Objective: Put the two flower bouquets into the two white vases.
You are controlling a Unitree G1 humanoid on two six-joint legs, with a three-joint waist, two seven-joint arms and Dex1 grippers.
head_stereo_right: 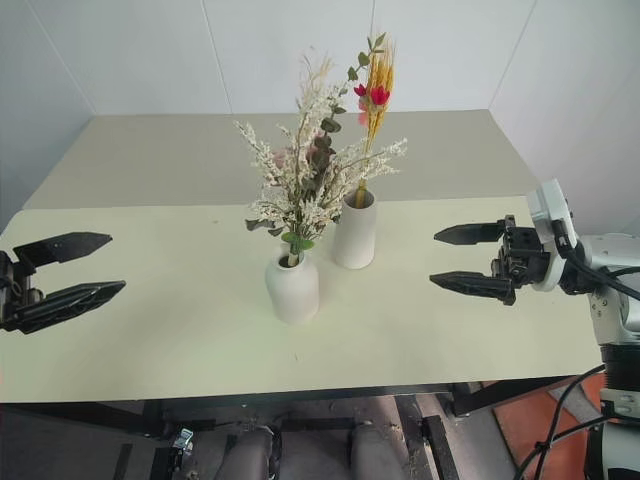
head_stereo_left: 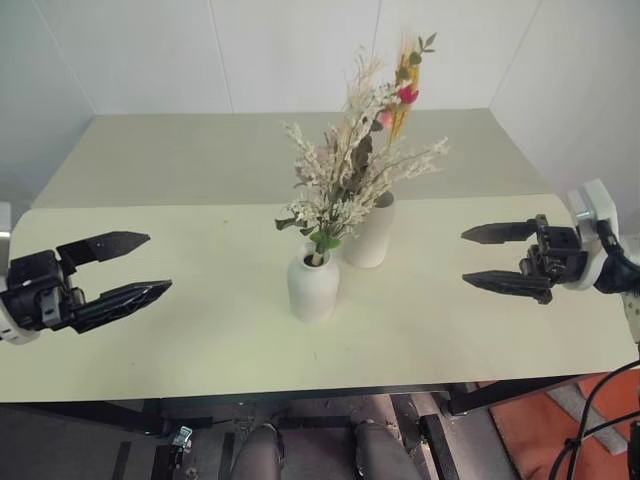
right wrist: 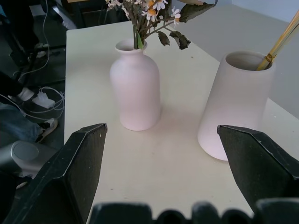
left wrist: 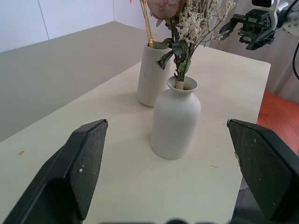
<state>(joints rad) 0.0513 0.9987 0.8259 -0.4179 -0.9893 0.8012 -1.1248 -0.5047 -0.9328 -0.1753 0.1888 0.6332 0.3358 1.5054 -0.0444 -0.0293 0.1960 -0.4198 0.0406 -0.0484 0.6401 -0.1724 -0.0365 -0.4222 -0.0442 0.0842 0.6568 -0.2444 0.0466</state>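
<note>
Two vases [head_stereo_left: 313, 285], two bouquets [head_stereo_left: 335, 180].

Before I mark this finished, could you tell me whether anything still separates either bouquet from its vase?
Nothing visible does: the bushy bouquet stands in the short vase, the wheat bunch in the tall vase.

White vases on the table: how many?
2. Short bottle vase stands nearer the table's front edge; taller cone vase stands just behind it, to its right. Each holds a bouquet.

bushy bunch [right wrist: 154, 18] and wheat stalks [right wrist: 280, 39] cut off by frame edge.
</note>
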